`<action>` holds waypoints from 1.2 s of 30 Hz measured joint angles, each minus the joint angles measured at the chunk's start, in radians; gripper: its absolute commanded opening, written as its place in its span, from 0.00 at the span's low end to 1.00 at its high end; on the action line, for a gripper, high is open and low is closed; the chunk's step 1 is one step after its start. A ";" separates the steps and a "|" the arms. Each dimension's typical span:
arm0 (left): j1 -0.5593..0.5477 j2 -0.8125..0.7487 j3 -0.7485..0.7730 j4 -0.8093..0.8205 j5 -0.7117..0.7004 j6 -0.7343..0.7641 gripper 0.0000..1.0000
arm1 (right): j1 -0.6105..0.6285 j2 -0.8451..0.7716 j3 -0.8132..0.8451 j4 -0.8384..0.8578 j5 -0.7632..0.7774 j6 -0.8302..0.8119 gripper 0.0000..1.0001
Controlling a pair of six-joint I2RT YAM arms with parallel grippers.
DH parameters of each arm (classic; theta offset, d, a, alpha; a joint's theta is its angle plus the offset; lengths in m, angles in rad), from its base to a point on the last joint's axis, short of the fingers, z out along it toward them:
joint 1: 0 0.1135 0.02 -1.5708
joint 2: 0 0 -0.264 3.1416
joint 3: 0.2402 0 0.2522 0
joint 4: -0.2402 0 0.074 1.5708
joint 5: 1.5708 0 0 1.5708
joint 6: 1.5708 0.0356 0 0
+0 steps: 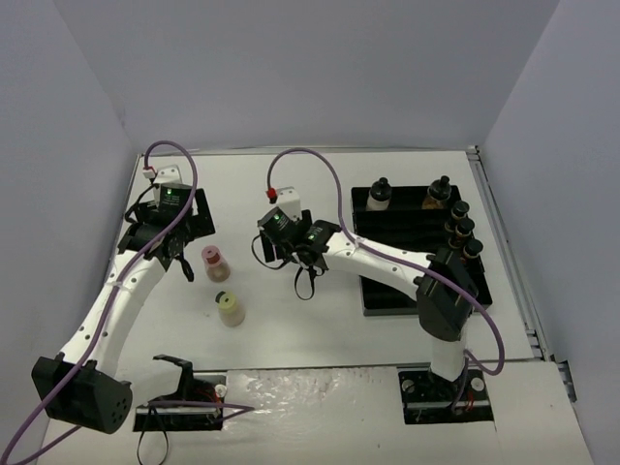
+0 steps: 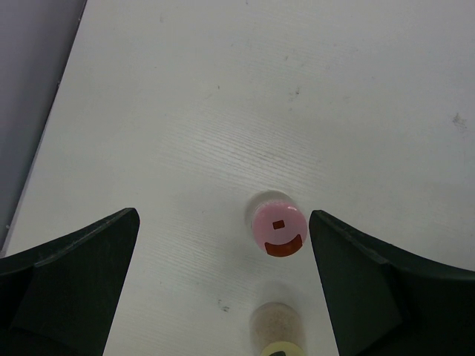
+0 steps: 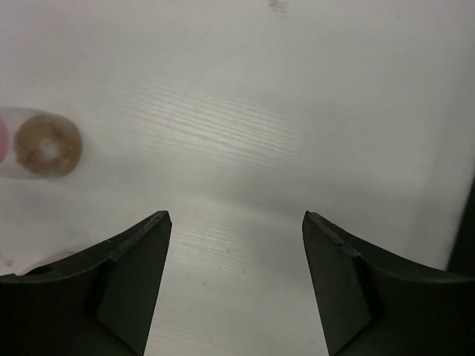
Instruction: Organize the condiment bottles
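Note:
A pink-capped jar (image 1: 214, 262) and a pale-yellow-capped jar (image 1: 231, 308) stand on the white table left of centre. Five black-capped jars stand in the black slotted tray (image 1: 407, 281): two along its far edge (image 1: 379, 194) and three along its right edge (image 1: 463, 232). My left gripper (image 1: 180, 265) is open and empty, just left of the pink-capped jar. In the left wrist view the pink cap (image 2: 278, 230) lies between the open fingers, close to the right one, with the yellow-capped jar (image 2: 278, 332) below it. My right gripper (image 1: 305, 283) is open and empty over bare table.
The black flat piece at the left wrist is part of my left gripper. White walls enclose the table on three sides. In the right wrist view a jar with brown contents (image 3: 46, 144) sits at the left edge and the tray's edge (image 3: 467, 222) at the right.

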 measured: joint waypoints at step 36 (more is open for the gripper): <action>0.180 -0.026 0.000 -0.067 -0.135 -0.146 0.97 | 0.325 0.243 0.283 -0.015 -0.099 -0.077 0.77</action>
